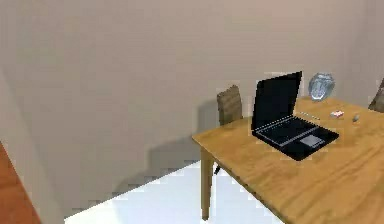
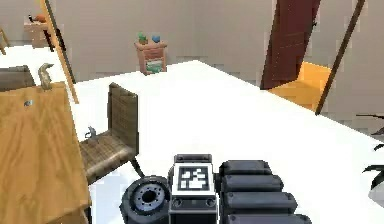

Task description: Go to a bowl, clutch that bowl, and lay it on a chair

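A roundish clear glass vessel (image 1: 320, 86), which may be the bowl, stands at the far end of a wooden table (image 1: 300, 180), behind an open black laptop (image 1: 285, 118). One brown chair (image 1: 230, 103) stands at the table's far left corner, and another chair (image 1: 378, 97) shows at the forward view's right edge. In the arm side view a brown chair (image 2: 112, 130) stands beside the table (image 2: 30, 150). The drawn-in arm with a white marker (image 2: 195, 180) sits at the bottom edge, with the gripper's dark body (image 2: 150, 197) right of it. I cannot tell whether it holds anything.
Two small items (image 1: 338, 114) lie near the laptop. A bare beige wall (image 1: 120, 70) stands ahead, with white floor (image 1: 160, 200) below it. To the side are a small stand (image 2: 152, 55) with things on it, a dark door (image 2: 295, 45) and open white floor (image 2: 240, 110).
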